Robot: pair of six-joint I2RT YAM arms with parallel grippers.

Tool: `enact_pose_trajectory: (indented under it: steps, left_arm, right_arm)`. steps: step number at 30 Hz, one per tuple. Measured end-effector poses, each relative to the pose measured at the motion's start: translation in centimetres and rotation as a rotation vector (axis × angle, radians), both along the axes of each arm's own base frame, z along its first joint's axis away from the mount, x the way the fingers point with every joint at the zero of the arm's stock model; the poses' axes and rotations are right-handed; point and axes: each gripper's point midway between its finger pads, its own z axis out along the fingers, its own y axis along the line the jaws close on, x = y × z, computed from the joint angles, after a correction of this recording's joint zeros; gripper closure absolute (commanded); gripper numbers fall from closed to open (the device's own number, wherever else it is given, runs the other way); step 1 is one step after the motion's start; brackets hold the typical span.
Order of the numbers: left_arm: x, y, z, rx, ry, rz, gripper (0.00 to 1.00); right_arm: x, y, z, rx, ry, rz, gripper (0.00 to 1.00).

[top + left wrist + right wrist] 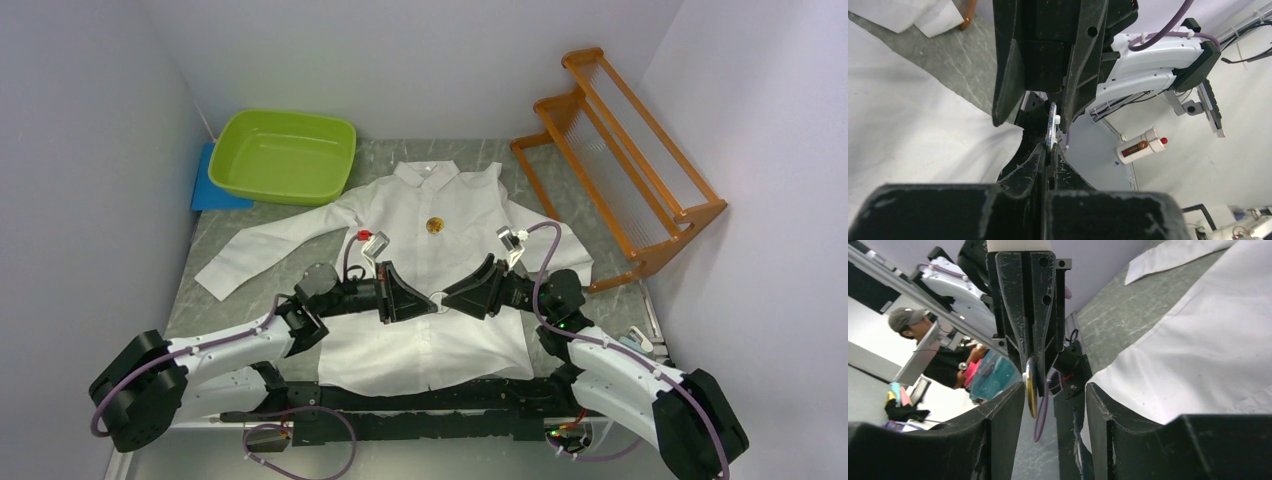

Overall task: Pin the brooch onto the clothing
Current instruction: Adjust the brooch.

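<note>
Your left fingers [1018, 315] pinch the brooch [1031, 385], right fingers [998, 440] wide around it. Basin [280, 160] at 11 o'clock, rack [620, 150] at 2; possibly a gold badge [435, 225] on the shirt [460, 200].

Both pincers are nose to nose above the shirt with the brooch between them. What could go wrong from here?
1. The left pincer grips the brooch only by its edge, at the very fingertips. A nudge might drop it onto the shirt.
2. The brooch sits off-centre in the open right pincer, close to one finger. Closing may knock it askew instead of clamping it.
</note>
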Motion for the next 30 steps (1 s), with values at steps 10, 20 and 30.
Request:
enact_pose_trajectory:
  steps: [10,20,30]
  left_arm:
    - [-0.2,1.4,1.4,-0.057,-0.083,0.066,0.97]
    - [-0.3,1.7,1.5,-0.048,-0.108,0.076,0.97]
    - [-0.5,2.0,1.6,-0.046,-0.118,0.075,0.97]
  right_arm:
    - [-2.1,1.4,0.6,0.053,0.004,0.096,0.57]
    - [-2.1,1.8,0.7,0.063,0.001,0.097,0.45]
    - [-1.4,1.8,1.7,0.059,-0.037,0.053,0.57]
